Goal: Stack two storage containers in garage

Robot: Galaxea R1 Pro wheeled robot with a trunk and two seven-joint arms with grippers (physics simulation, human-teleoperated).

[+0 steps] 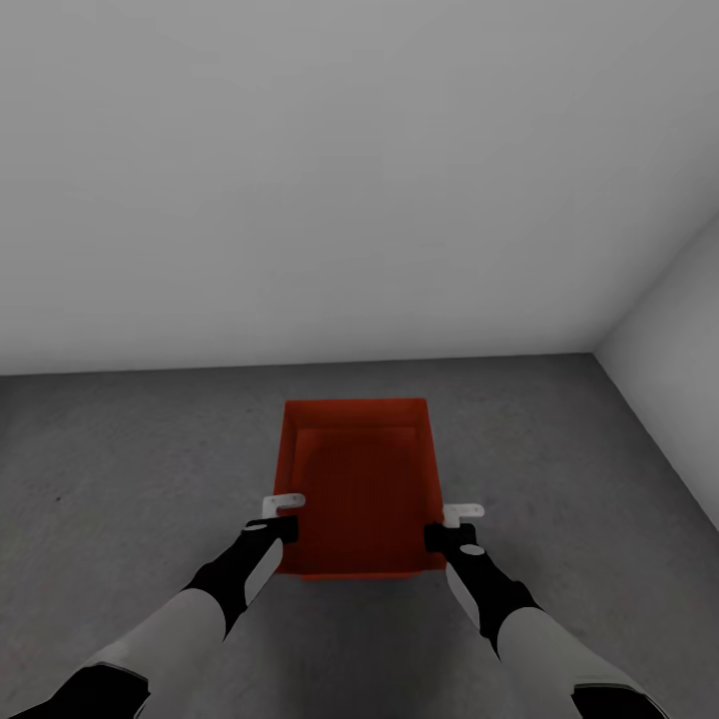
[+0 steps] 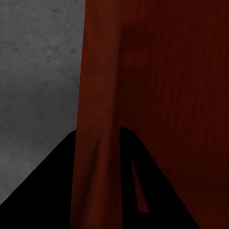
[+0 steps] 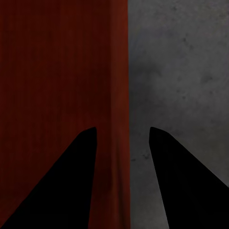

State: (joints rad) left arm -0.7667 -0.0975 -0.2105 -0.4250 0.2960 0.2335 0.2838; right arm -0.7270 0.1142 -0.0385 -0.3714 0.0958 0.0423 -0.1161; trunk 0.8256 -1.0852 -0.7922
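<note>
A plain light-grey wall point(image 1: 300, 180) filled the upper half of the frame, meeting a second pale wall point(image 1: 674, 369) at the right edge.

The light in the head view is soft and even. The grey wall point(image 1: 300, 180) looks bright in the middle and a bit darker near the top corners. The floor point(image 1: 130, 479) is dim and speckled, with no strong shadows. The red bin point(image 1: 359, 489) is darker inside toward its near end. There is no glare. The edges look a little soft and blurry. In both wrist views the fingers point(image 3: 71, 191) are plain black shapes, and the picture is dark and fuzzy.
</note>
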